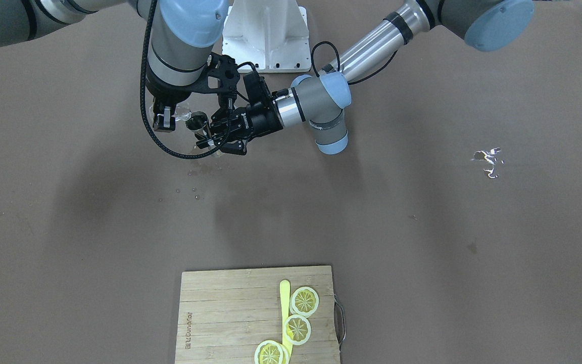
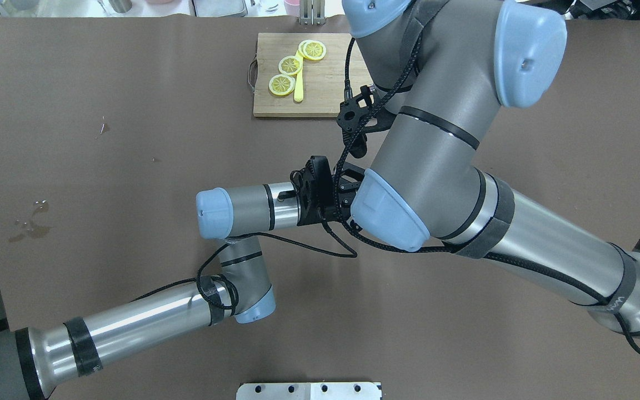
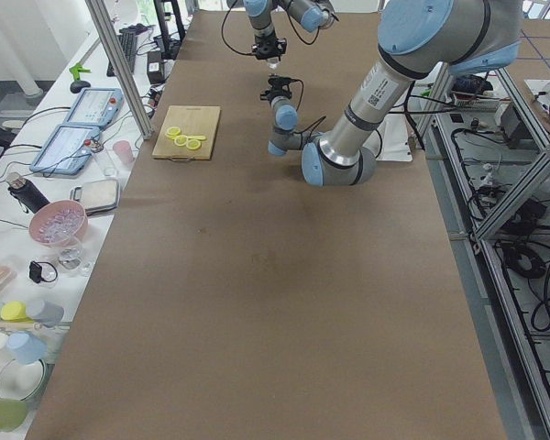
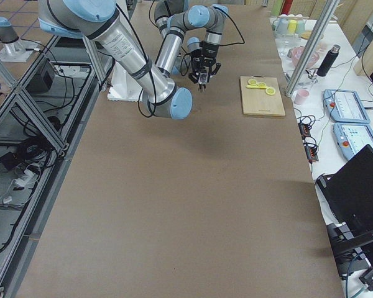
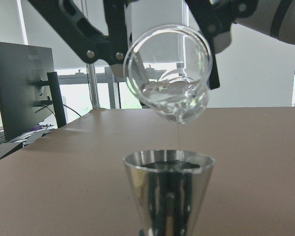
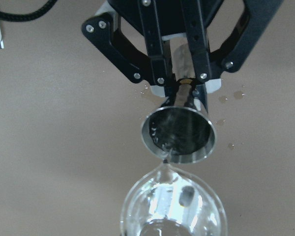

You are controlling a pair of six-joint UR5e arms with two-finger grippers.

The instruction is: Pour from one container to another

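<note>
The steel jigger [image 5: 168, 191] stands upright, and my left gripper [image 6: 179, 81] is shut on its lower part. Its top cone [image 6: 179, 135] holds clear liquid. Just above it the clear glass [image 5: 168, 73] is tipped over, mouth toward the left wrist camera, with my right gripper [image 1: 167, 119] shut on it. A thin stream of clear liquid runs from the glass's lip down into the jigger. In the front-facing view the jigger [image 1: 198, 123] and the glass [image 1: 184, 115] sit between the two grippers, with the left gripper [image 1: 215, 141] beside the jigger. The overhead view hides both under the right arm.
Water drops [image 1: 195, 194] and a wet patch lie on the brown table below the jigger. A wooden cutting board [image 1: 220, 313] with lemon slices and a yellow knife sits at the far edge. The white robot base [image 1: 265, 35] is close behind the grippers.
</note>
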